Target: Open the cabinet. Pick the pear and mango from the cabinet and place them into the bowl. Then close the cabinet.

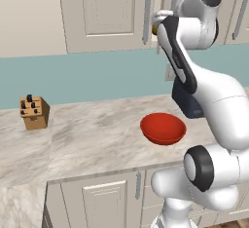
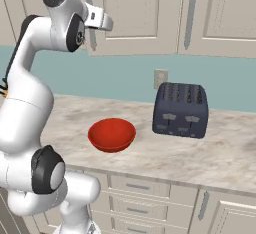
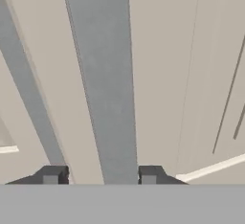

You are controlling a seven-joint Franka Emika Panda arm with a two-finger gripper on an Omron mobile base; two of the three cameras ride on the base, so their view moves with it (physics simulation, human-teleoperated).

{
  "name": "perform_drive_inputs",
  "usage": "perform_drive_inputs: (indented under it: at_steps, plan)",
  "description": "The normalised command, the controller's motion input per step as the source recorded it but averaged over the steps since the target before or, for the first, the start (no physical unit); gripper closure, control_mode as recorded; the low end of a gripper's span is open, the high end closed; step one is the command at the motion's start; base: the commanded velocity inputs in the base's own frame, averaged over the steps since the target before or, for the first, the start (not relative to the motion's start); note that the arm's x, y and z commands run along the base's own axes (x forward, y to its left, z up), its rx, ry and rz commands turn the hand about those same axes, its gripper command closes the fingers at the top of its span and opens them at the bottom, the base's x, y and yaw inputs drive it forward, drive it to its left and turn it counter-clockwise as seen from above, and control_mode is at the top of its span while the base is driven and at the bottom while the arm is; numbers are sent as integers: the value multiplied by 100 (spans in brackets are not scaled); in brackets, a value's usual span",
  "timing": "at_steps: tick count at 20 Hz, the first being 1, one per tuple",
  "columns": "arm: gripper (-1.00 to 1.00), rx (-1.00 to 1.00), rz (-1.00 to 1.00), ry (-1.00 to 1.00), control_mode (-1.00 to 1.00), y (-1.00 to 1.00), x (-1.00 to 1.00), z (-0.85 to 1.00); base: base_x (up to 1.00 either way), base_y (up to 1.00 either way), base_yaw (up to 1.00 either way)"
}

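1. Hand view: cream cabinet (image 3: pixel 191 74) door close up, long vertical grey bar handle (image 3: pixel 103 79) running straight down between the 2 dark fingers (image 3: pixel 51 175); spread apart, 1 either side of the bar, not clamped on it.
2. Left base view: arm raised to the cabinet, yellow-green speck by the door edge, too small to identify; knife block (image 1: pixel 34 112) at far left of the table (image 1: pixel 92 134).
3. Right base view: glossy red bowl (image 2: pixel 112 134) on the table, beside the dark toaster (image 2: pixel 180 109).
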Motion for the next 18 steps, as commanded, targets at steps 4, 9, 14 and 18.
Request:
perform_drive_inputs:
  at_steps: [4, 9, 14, 18]
  plan:
    - [100, 0, 4, 0, -100, -36, -34, -26, 0, 0, 0]
    - [100, 0, 4, 0, -100, -43, -43, -23, 0, 0, 0]
    - [100, 0, 5, 0, -100, -43, -48, -17, 0, 0, 0]
    - [100, 0, 5, 0, -100, -34, -66, -9, 0, 0, 0]
